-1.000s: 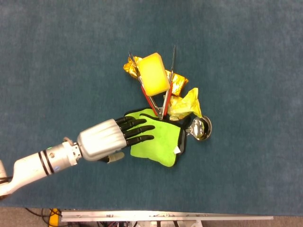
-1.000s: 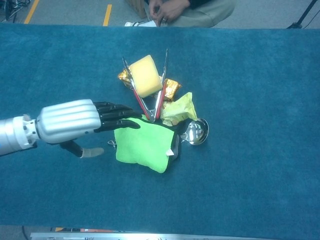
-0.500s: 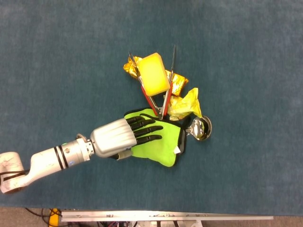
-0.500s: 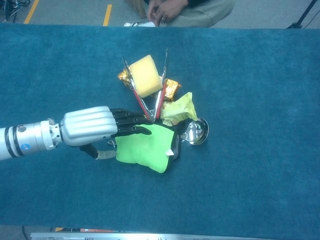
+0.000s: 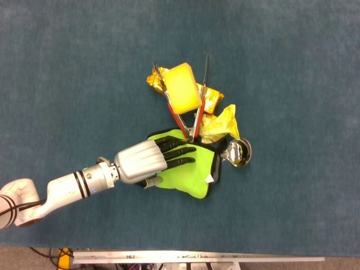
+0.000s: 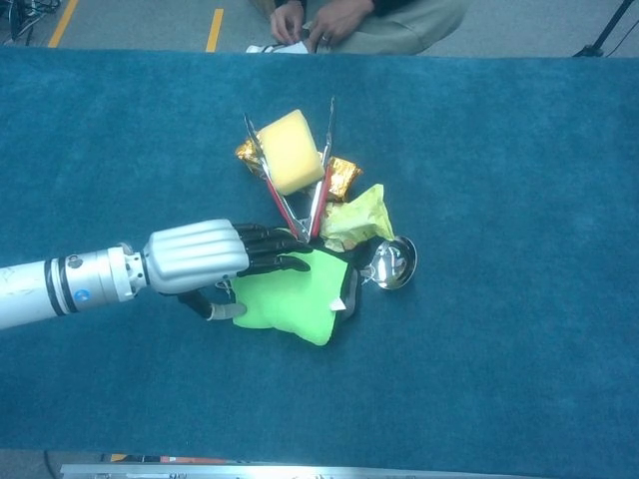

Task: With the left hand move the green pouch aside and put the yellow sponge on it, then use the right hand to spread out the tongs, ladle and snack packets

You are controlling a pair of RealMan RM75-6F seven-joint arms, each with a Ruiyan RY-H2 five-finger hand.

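The green pouch (image 5: 195,176) (image 6: 297,302) lies at the near end of the pile, over the ladle's silver handle. My left hand (image 5: 147,162) (image 6: 205,257) rests on its left half with the fingers stretched flat across the top. The thumb sits at the pouch's near-left edge. The yellow sponge (image 5: 181,87) (image 6: 290,152) sits on the red-handled tongs (image 5: 198,112) (image 6: 321,195). Gold snack packets (image 5: 211,101) (image 6: 344,178) and a yellow packet (image 5: 222,125) (image 6: 357,218) lie around the tongs. The ladle bowl (image 5: 239,152) (image 6: 391,262) shows to the right of the pouch. My right hand is in neither view.
A seated person's hands (image 6: 324,20) show beyond the table's far edge. A metal rail (image 5: 197,259) runs along the near edge. Blue cloth covers the table all around the pile.
My left hand has slid rightward and further onto the green pouch; the fingers now cover more of its top and the thumb has come in to its edge. The pile has not moved.
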